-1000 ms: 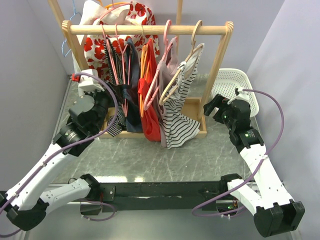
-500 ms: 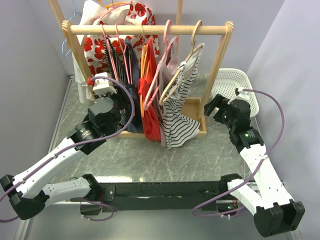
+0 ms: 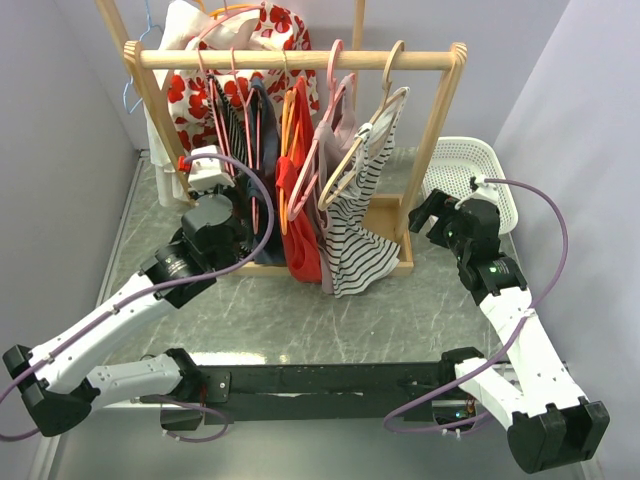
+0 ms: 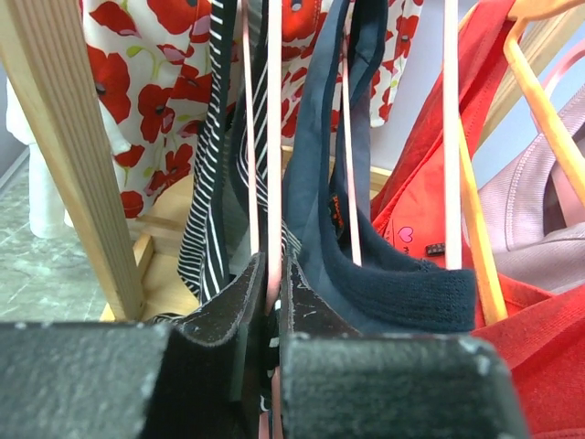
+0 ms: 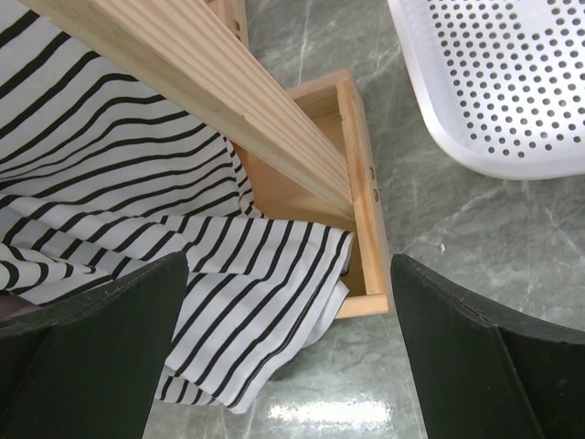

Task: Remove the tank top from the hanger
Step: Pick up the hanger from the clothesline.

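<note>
Grasping step: left fingers [image 4: 260,294] pinch pink hanger [image 4: 273,137] beside navy tank top [image 4: 388,274]; right fingers [image 3: 431,216] wide, idle. Next: left likely pulls hanger out.

The whole scene is taken in by the top external view from above and behind the arm bases, aimed down and forward at the wooden rack [image 3: 300,60] and the tabletop [image 3: 300,320]. The left wrist view is set just behind the left gripper [image 4: 271,274] and looks along its fingers. At very close range, the frame is filled by the pink hanger [image 4: 274,137] pinched between them and the navy tank top [image 4: 384,274] just ahead. The right wrist view is directed downward between the wide-spread fingers of the right gripper [image 5: 288,311]. The striped garment [image 5: 137,183] is seen below it and the white basket [image 5: 512,82] to its right. The rack and its clothes are shared by all three views.
</note>
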`<state>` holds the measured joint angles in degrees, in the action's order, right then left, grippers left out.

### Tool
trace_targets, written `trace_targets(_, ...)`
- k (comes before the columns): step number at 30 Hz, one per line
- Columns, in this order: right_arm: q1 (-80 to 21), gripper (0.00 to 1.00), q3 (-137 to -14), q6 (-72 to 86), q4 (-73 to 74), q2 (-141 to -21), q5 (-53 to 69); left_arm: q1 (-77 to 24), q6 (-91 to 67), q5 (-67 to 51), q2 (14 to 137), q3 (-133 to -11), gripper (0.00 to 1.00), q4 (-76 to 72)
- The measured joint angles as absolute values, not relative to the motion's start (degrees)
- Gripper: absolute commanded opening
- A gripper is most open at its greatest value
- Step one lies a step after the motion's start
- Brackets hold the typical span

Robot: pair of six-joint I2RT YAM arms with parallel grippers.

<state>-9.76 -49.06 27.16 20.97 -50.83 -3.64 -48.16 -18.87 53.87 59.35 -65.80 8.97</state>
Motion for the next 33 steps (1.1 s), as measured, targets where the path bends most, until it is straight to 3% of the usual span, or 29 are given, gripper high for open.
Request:
trace_targets(22,-9.7,1.00,-49.1,27.2,21.3,-51.1,-3.2,-48.2,-19.4,49.6,48.9,-78.1,0.01,32.8)
trace_targets(33,-9.7,1.00,-49.1,27.1,21.5,-51.2,-2.9,-48.2,-20.7,39.5,44.0,-85.8,0.01,46.8)
